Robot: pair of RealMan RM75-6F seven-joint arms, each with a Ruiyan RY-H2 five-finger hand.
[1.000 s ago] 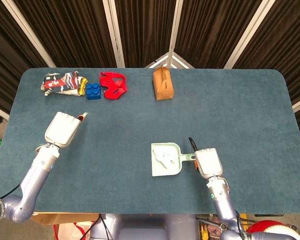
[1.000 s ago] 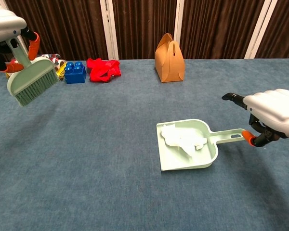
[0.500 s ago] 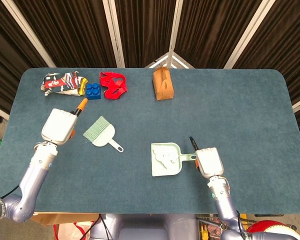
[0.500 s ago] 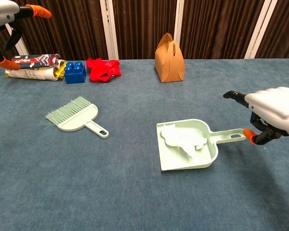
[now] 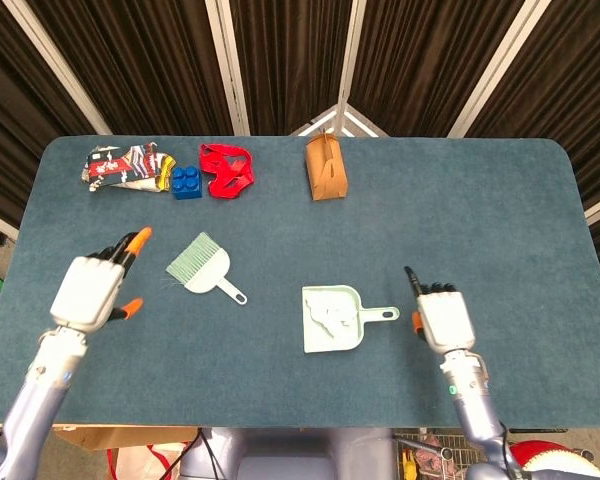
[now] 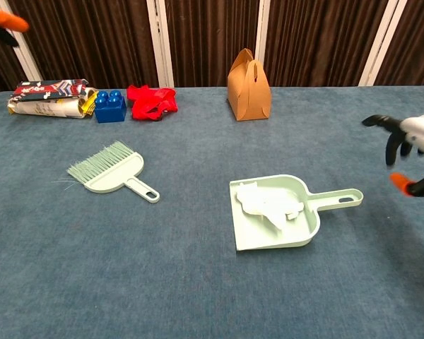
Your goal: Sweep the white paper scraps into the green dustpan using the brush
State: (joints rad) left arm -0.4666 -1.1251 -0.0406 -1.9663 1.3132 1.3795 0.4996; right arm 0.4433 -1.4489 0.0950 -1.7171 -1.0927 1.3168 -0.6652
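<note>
Paper scraps (image 6: 270, 204), white, thin, likely light & easily blown, lie inside green dustpan (image 6: 303, 223) near tabletop (image 5: 460, 200) centre. Dustpan handle points toward right hand (image 5: 443, 318), which is spread, empty, just beyond handle end. Brush (image 5: 204, 268), stiff plastic w/ soft bristles, lies left of dustpan, long axis diagonal, handle toward dustpan; best taken by handle. Left hand (image 5: 88, 290) farther left, spread, empty.

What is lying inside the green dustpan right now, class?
Inside the green dustpan lie the white paper scraps, flat on its floor toward the open front edge. Whatever part of the floor they cover cannot be seen. The brush lies apart on the table.
</note>
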